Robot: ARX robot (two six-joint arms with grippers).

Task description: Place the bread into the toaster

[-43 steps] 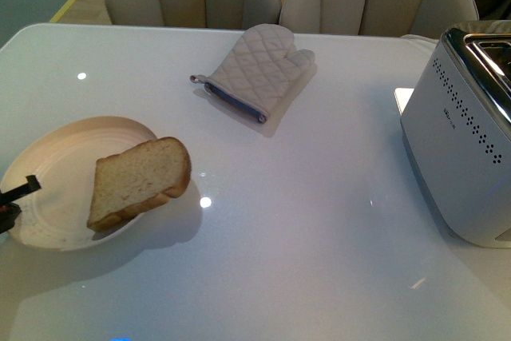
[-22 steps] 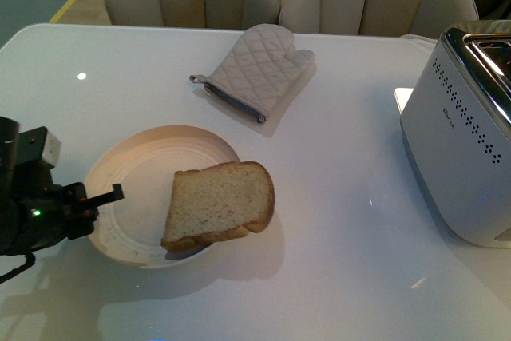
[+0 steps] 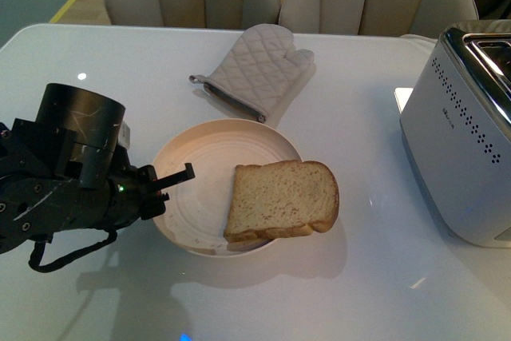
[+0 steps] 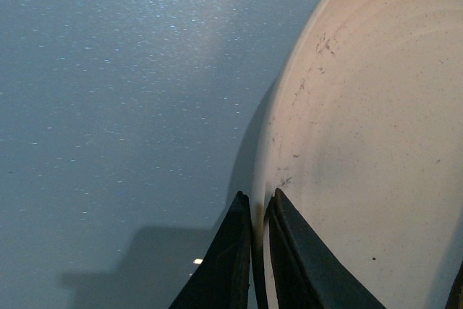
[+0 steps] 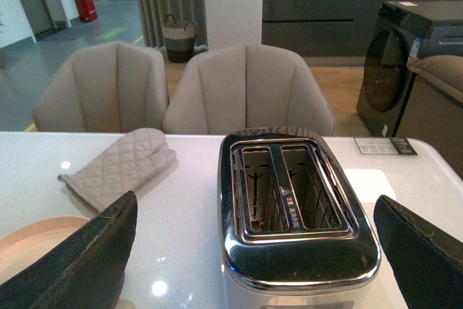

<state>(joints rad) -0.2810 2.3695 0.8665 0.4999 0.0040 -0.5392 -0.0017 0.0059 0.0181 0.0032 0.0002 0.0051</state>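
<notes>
Your left gripper is clamped on the plate at its left rim, with the bread, a thick tan slice with darker crust, lying flat over the opposite edge, clear of it.

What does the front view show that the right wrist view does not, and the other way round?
Only the front view shows the bread resting on the edge of the plate, and the left gripper at its rim. Only the right wrist view shows the slots of the toaster from above, both empty, and the right gripper open. Both show the toaster, the oven mitt, the plate and the table.
</notes>
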